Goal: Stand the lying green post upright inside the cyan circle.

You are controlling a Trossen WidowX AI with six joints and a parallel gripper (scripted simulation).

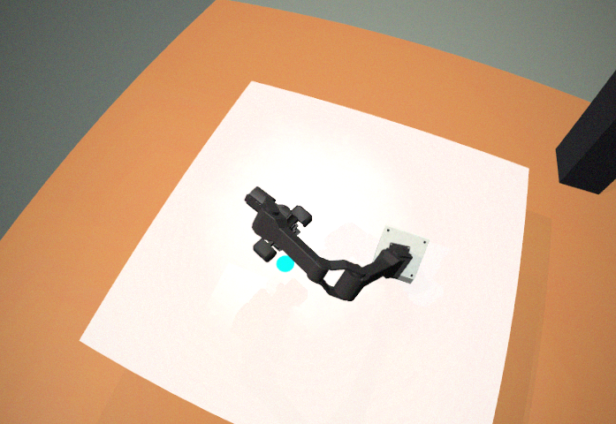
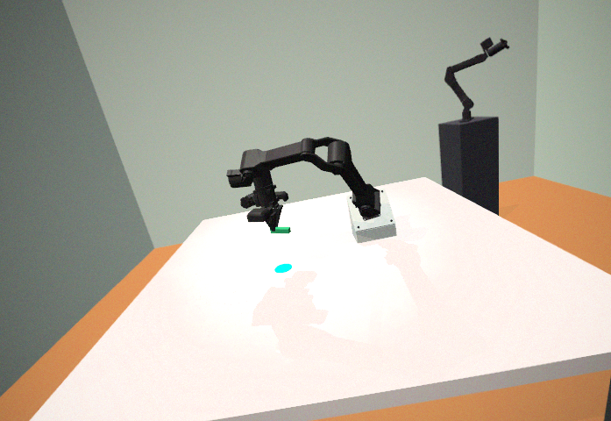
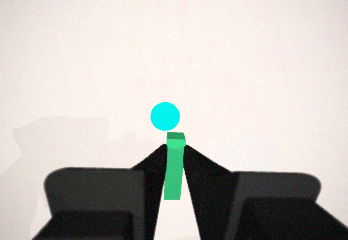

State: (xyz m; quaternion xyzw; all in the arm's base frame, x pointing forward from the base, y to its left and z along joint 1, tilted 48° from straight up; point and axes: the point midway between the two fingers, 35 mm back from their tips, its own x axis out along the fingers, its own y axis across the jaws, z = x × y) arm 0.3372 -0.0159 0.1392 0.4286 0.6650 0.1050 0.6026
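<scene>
The green post (image 2: 280, 230) (image 3: 174, 170) is held between the fingertips of my gripper (image 2: 273, 229) (image 3: 175, 148), which is shut on it. In the exterior view the post lies about level, pointing sideways, and hangs above the table. The cyan circle (image 1: 285, 263) (image 2: 283, 267) (image 3: 165, 116) is flat on the white table top. In the wrist view the circle shows just beyond the post's far end and a little left. In the top view the arm hides the post and the fingertips, with the circle close beside the gripper's body.
The arm's pale base block (image 1: 415, 248) (image 2: 376, 233) stands on the white table (image 1: 368, 359) (image 2: 440, 362), to the right of the circle. Shadows of the arm fall across the table. A dark pedestal (image 1: 601, 130) (image 2: 474, 163) stands beyond the table, bearing a second arm (image 2: 457, 91).
</scene>
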